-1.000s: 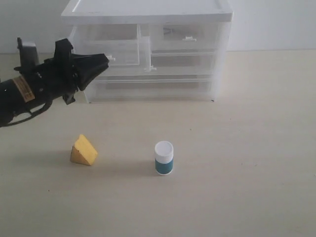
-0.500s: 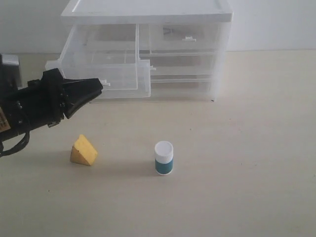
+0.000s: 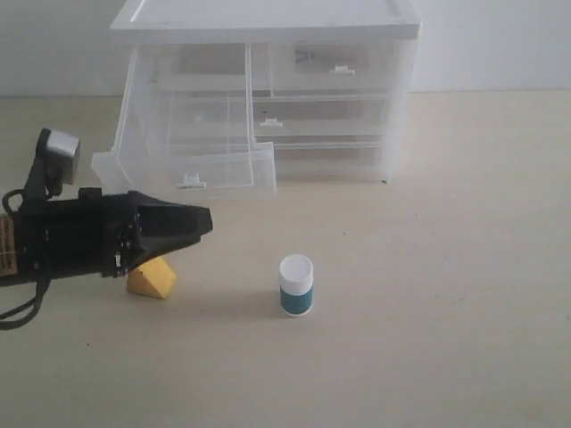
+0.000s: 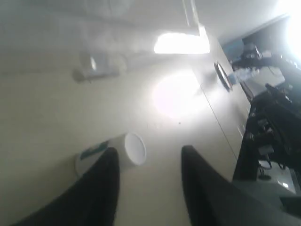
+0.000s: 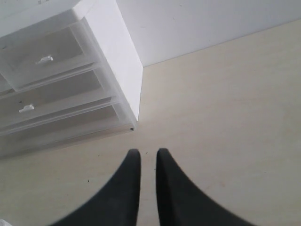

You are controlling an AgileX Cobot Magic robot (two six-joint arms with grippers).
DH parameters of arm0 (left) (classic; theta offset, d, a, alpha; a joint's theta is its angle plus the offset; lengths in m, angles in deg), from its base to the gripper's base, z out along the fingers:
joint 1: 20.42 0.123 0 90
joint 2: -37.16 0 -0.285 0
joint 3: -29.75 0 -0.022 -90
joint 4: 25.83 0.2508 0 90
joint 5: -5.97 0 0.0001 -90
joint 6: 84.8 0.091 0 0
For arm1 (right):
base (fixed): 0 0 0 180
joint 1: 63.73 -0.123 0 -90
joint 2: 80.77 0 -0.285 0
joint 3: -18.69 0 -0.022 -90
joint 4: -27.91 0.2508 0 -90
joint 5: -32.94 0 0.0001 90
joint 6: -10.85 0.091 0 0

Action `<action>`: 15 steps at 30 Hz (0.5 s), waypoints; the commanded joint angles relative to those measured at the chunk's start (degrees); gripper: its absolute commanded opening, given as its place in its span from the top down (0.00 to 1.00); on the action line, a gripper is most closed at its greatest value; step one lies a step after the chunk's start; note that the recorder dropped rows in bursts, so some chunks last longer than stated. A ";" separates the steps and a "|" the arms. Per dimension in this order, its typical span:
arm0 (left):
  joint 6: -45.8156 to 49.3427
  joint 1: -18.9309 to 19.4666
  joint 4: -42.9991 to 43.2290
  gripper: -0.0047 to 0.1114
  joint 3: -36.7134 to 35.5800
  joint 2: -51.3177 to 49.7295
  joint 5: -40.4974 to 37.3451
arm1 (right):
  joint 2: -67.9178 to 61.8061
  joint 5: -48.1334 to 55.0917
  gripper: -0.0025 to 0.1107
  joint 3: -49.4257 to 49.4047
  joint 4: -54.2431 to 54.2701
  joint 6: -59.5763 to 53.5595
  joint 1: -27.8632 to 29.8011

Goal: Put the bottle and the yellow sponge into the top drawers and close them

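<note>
Hovering with its fingers spread wide and nothing between them, the left gripper (image 3: 201,227) overlaps the yellow sponge (image 3: 153,280) in the exterior view, probably lining up to grasp it. The bottle (image 3: 296,285) stands upright near the middle of the tabletop (image 3: 464,267), apart from both. Toward the far edge, the left top drawer (image 3: 187,165) hangs pulled out and tilted down, ready to receive something. The right top drawer (image 3: 335,62) is closed. The right gripper (image 5: 148,183) waits empty, its fingers nearly together.

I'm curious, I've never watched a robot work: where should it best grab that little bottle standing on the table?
Probably across the round body of the bottle, below its wide white cap, coming from above. It stands upright and alone, so both sides are free, and the open left pincer is close by.
</note>
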 commanded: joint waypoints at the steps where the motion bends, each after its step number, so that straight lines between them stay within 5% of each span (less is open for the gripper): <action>1: 3.17 -0.21 3.88 0.89 -3.22 3.72 4.88 | -0.17 -0.12 0.87 0.30 -0.80 -0.35 0.18; 9: 4.87 -0.21 5.08 0.93 -8.63 18.06 6.50 | -0.17 1.79 0.87 1.01 -5.66 2.40 -3.87; 15: 7.10 -0.21 1.13 0.93 -8.47 35.14 4.43 | -5.76 3.75 0.87 7.73 -23.23 10.21 -24.58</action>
